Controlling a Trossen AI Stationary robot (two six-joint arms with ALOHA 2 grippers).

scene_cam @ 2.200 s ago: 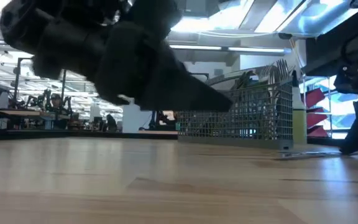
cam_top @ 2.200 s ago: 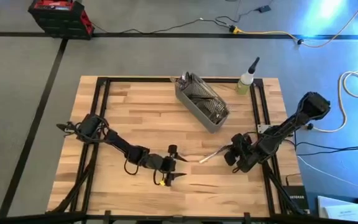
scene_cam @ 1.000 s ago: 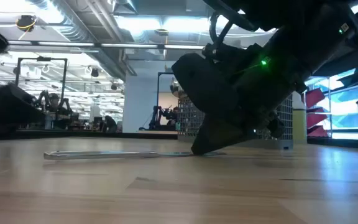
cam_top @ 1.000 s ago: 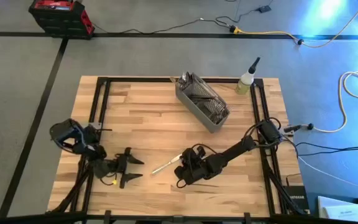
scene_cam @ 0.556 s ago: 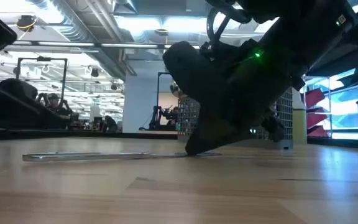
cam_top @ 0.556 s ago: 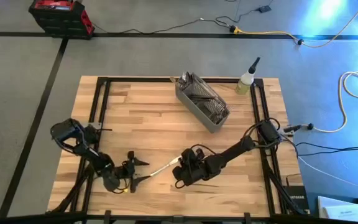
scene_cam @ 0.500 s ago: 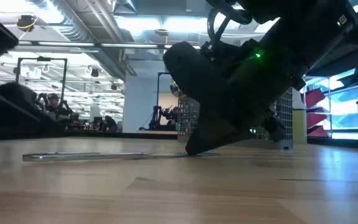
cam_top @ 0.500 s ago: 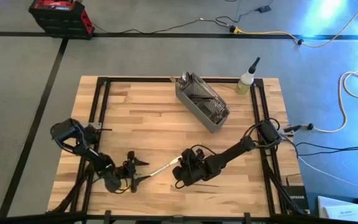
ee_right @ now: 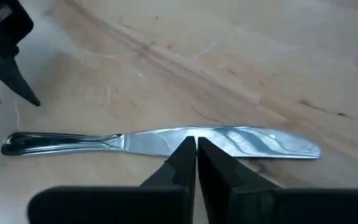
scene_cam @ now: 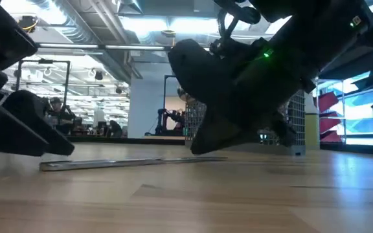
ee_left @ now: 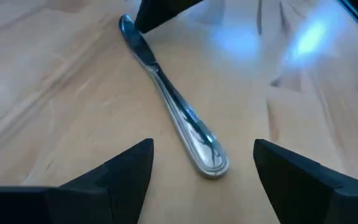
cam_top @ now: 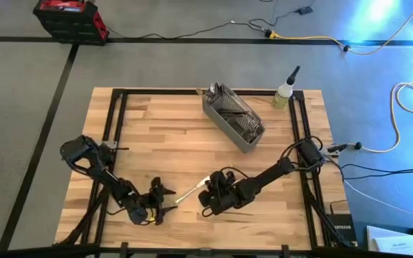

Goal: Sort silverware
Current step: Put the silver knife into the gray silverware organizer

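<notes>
One piece of silverware, a shiny table knife (cam_top: 188,192), lies flat on the wooden table a little in front of its middle. In the right wrist view, my right gripper (ee_right: 196,146) is shut, with its tips on the knife's blade. My left gripper (ee_left: 204,165) is open. Its fingers stand on either side of the knife's handle end (ee_left: 209,160) without touching it. More silverware stands in the grey mesh basket (cam_top: 233,118) at the far middle of the table. My right gripper sets its shut fingertips (ee_right: 185,155) down on the knife's blade (ee_right: 222,140), about halfway along it. The fingers slant down from the table's right side and lie across the blade. The knife lies flat on the table (scene_cam: 128,163).
A small bottle with a dark nozzle (cam_top: 284,93) stands at the far right corner beside the basket. Black frame rails run along the table's left and right sides (cam_top: 110,129). Bare wood lies between the basket and the grippers.
My left gripper has gone toward the table's right edge, up to the knife's handle end, and has stayed open. My right gripper has stayed shut on the blade, almost in place.
</notes>
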